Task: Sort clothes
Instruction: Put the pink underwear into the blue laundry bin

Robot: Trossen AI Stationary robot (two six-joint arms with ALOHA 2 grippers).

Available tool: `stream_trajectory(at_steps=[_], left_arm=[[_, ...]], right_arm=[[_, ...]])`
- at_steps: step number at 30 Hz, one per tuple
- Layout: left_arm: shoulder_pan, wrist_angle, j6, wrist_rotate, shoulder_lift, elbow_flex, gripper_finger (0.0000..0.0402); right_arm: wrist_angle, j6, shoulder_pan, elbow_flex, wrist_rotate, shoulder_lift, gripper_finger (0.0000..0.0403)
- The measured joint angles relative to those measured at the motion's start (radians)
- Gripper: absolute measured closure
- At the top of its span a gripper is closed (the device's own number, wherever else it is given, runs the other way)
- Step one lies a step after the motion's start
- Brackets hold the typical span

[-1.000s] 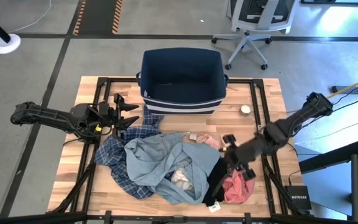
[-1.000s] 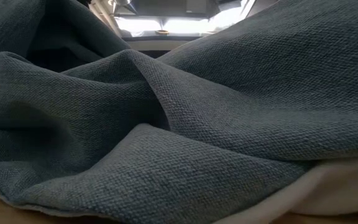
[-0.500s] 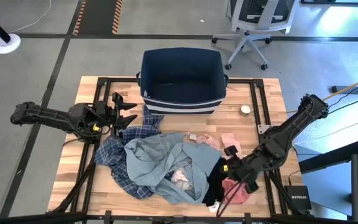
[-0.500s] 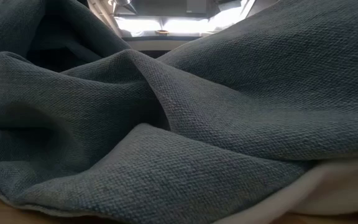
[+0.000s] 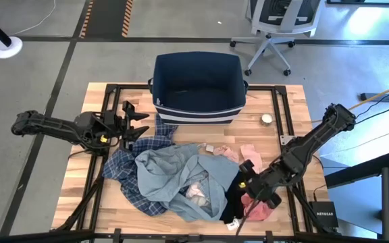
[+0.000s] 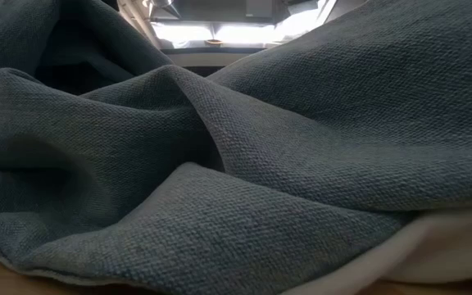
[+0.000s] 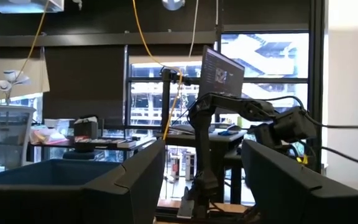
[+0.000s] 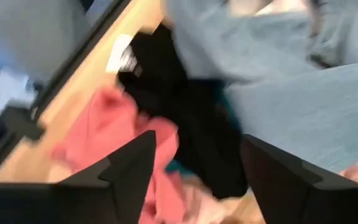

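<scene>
One grey-blue garment (image 5: 174,177), one plaid shirt (image 5: 128,177) and one black piece (image 5: 231,196) lie mid-table, the wide-jawed right gripper (image 5: 248,190) over a pink piece (image 5: 258,206); left gripper (image 5: 132,121) gapes near the left edge.

The right arm reaches diagonally inward and low, its right pincer (image 5: 248,181) angled down with jaws spread wide apart. The left arm lies stretched out level along its own side, the left pincer (image 5: 132,121) pointing inward, its two fingers (image 7: 129,186) parted.
</scene>
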Motion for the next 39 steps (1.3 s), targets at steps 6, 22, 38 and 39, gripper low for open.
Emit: stream_trajectory(at_steps=[6,22,38,39], left_arm=[[0.000,-0.003,-0.008,0.000,0.000,0.000,0.0194],[0.000,-0.003,-0.009,0.000,0.000,0.000,0.0194],[0.000,-0.004,-0.008,0.000,0.000,0.000,0.0194],[0.000,-0.004,-0.008,0.000,0.000,0.000,0.0194]], right_arm=[[-0.142,-0.059,0.087,-0.001,0.004,0.000,0.0128],[-0.156,-0.239,0.228,-0.002,0.088,0.211,0.0127],[-0.057,-0.349,0.227,-0.035,0.209,0.229,0.0127],[-0.038,-0.349,0.227,-0.050,0.200,0.229,0.0127]])
